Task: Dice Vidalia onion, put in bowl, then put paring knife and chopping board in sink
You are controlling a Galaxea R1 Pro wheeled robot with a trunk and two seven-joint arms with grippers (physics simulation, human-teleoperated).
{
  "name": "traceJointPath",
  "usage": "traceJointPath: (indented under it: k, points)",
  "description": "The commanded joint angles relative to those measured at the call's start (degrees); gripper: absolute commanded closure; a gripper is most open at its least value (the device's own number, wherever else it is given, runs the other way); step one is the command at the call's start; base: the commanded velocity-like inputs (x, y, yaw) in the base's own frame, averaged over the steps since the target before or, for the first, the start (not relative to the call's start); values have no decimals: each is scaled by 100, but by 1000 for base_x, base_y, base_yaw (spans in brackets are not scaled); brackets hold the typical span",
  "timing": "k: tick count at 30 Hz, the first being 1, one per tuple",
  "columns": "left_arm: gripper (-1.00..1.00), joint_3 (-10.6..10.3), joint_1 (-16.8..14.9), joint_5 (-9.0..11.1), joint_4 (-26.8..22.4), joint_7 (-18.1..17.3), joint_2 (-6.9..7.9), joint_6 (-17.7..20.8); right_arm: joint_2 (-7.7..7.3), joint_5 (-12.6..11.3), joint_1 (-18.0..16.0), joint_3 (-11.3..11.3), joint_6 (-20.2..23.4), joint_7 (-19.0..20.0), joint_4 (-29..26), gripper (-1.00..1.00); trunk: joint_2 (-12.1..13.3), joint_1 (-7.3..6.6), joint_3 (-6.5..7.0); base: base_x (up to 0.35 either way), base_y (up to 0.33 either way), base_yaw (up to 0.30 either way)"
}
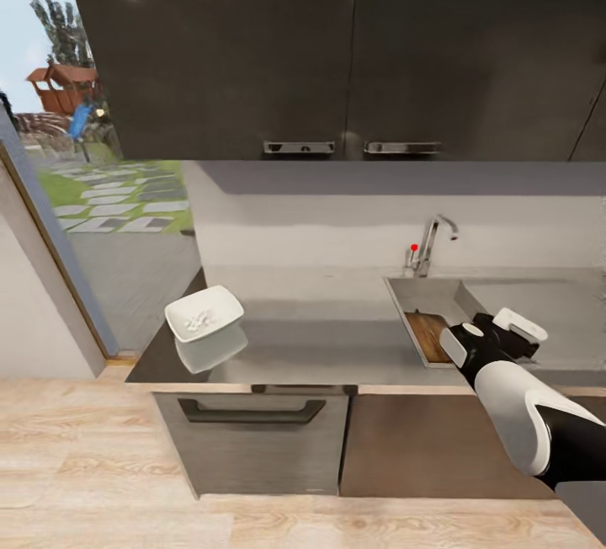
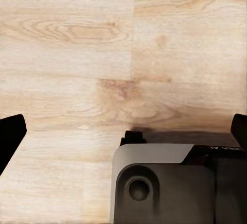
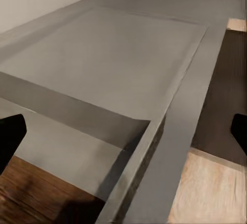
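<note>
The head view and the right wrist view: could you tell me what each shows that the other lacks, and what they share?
Head view alone: the bowl holding whitish bits on the countertop, the tap with its red knob, dark upper cabinets and glass doors. Right wrist view alone: the two dark fingertips of the right pincer, set wide apart with nothing between. Both: the chopping board lying in the sink, the steel drainboard, and pale wood floor.

wall cabinets (image 1: 337,44), oven drawer (image 1: 252,439), garden playhouse (image 1: 63,86)
</note>
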Motion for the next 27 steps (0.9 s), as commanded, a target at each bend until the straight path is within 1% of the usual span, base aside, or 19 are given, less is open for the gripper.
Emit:
traceJointPath:
  k: [1,19,23,24,26,27]
  points:
    - [-100,-48,-9,33,20,5,-4,-34,-1,-35,-6,33,-30,-5,2,-100,-14,0,-13,-338,0,0]
    - [-100,-48,-9,33,20,5,-4,-25,27,-4,-6,82,-30,7,24,-100,-14,0,-13,-336,0,0]
    - [-100,-48,-9,33,20,1,-17,-28,16,-4,-6,79,-30,22,77,-100,-14,0,-13,-151,0,0]
    - [-100,-49,-9,33,17,-2,-28,-31,7,-2,-6,77,-30,91,130,-100,-14,0,-13,-24,0,0]
    - [-100,-49,-9,28,14,-1,-35,-33,-23,6,-6,71,-41,462,496,-100,-14,0,-13,-10,0,0]
    - [-100,-49,-9,26,11,0,-34,-33,-66,10,-4,70,-57,793,814,-100,-14,0,-13,-4,0,0]
